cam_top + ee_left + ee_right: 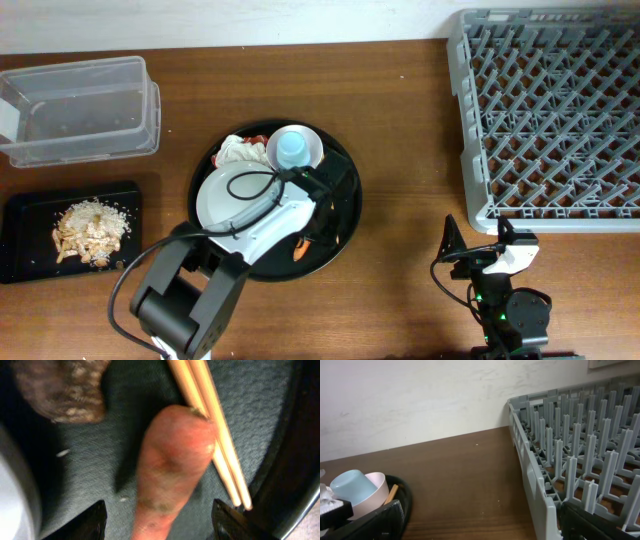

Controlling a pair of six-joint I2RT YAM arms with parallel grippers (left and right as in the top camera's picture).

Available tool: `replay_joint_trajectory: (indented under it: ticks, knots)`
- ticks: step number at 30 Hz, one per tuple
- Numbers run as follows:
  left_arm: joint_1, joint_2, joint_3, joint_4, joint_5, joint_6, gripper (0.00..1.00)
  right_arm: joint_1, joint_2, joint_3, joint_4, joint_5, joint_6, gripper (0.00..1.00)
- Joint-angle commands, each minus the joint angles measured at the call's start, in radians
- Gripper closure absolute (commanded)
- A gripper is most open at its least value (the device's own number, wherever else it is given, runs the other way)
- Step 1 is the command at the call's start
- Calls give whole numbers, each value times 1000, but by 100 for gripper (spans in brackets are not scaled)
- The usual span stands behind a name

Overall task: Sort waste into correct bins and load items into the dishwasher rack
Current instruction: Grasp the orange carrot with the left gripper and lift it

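Round black tray (90, 460) is cramped. Left gripper (160, 522) sits half-open astride the carrot (172, 460), chopsticks (225, 467) touching it, so closing might pinch those too.

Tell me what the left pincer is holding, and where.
Nothing yet: the left pincer straddles the narrow end of the carrot, jaws clear of it.

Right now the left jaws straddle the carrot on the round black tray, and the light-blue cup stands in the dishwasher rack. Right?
One thing is wrong: the overhead view shows the light-blue cup in the white bowl on the round black tray, not in the dishwasher rack.
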Motion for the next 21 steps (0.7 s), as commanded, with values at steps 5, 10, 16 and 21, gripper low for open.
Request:
replay_joint_trajectory:
  ticks: [5, 10, 16, 21]
  knots:
    - [-21, -1, -34, 60, -32, 5, 42, 5, -8, -7, -4, 9, -10, 2]
    - [-21, -1, -44, 63, -104, 5, 44, 5, -8, -7, -4, 9, -10, 2]
    - [-21, -1, -54, 83, -109, 5, 54, 5, -8, -7, -4, 9, -10, 1]
    - [-21, -1, -66, 96, -109, 5, 66, 5, -8, -7, -4, 9, -10, 2]
